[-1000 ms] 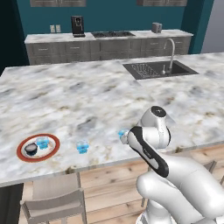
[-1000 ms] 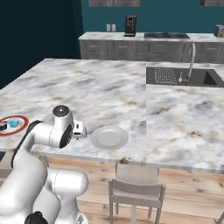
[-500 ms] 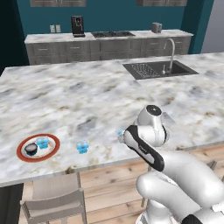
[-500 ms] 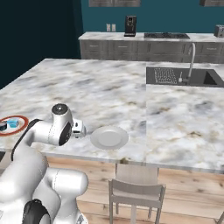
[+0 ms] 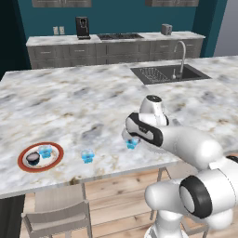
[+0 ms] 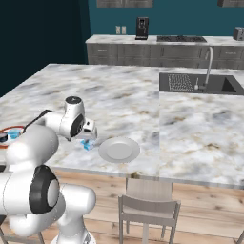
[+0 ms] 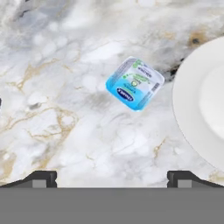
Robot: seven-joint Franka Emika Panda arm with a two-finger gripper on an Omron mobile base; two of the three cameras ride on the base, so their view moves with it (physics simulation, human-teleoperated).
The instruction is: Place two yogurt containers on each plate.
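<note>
Two plates are seen on the marble bench (image 5: 83, 100): plain white plate (image 6: 119, 149), orange-rimmed plate (image 5: 41, 157) carrying two cups. Gripper (image 7: 111, 177) is spread wide, nothing held or touched, above a blue yogurt cup (image 7: 134, 83) beside the white plate.

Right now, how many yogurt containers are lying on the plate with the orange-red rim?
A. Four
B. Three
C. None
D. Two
D: in the left base view the orange-red rimmed plate holds one black cup and one blue cup, while two other blue cups sit on the counter.
</note>
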